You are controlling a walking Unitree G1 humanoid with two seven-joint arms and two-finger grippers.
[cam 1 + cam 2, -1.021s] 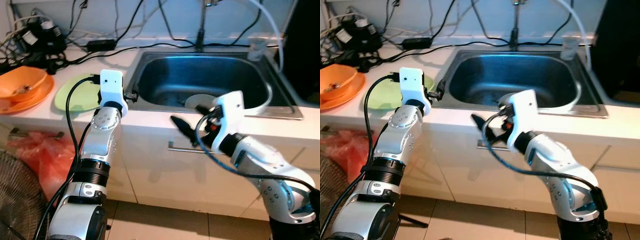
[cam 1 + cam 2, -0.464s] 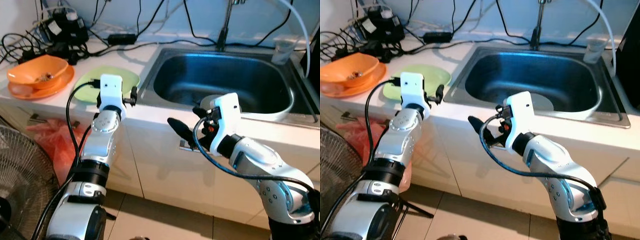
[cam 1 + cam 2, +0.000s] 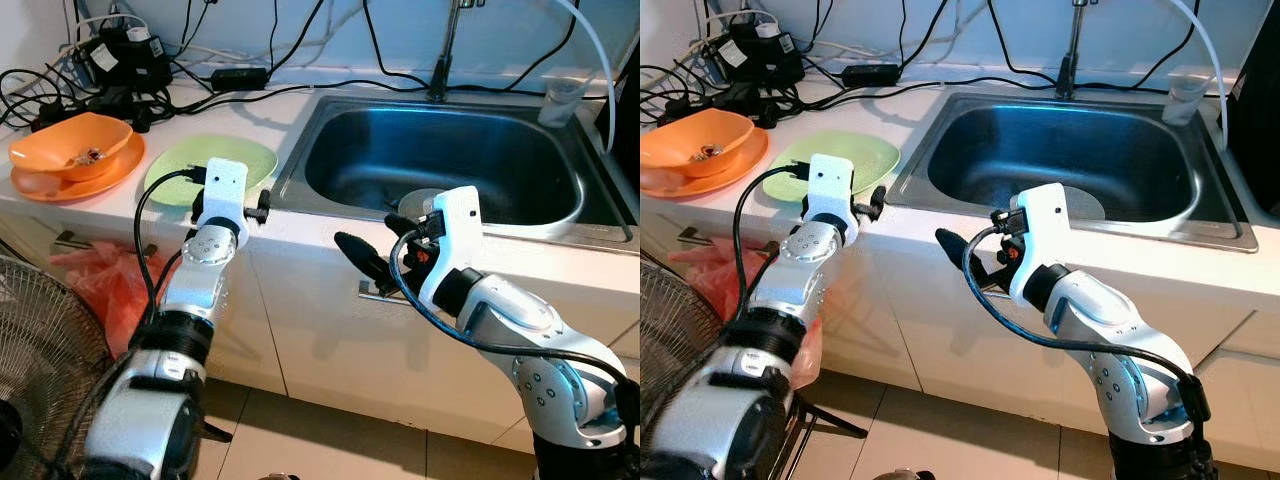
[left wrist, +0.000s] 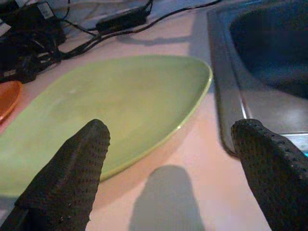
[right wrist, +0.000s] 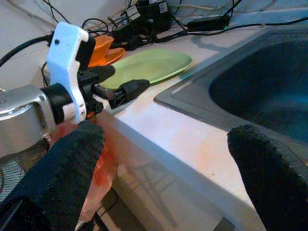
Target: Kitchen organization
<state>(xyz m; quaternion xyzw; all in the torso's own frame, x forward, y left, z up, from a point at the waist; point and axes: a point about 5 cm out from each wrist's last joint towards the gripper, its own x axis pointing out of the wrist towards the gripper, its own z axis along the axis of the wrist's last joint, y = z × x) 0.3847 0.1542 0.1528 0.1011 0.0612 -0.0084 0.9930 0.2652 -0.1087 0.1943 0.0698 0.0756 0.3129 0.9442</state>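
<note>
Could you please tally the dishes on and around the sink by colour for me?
Orange: 2, a bowl sitting on a plate
Green: 1, a plate on the counter
White: 1, a plate in the sink
Total: 4

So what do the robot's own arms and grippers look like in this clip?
Both arms are silver metal with rounded joint housings and black ring bands. Each wrist carries a white plastic block, with a black cable looping from it down the arm. The left gripper and right gripper each have two long black fingers with a finely dotted, rubbery-looking texture. No markings can be read.
</note>
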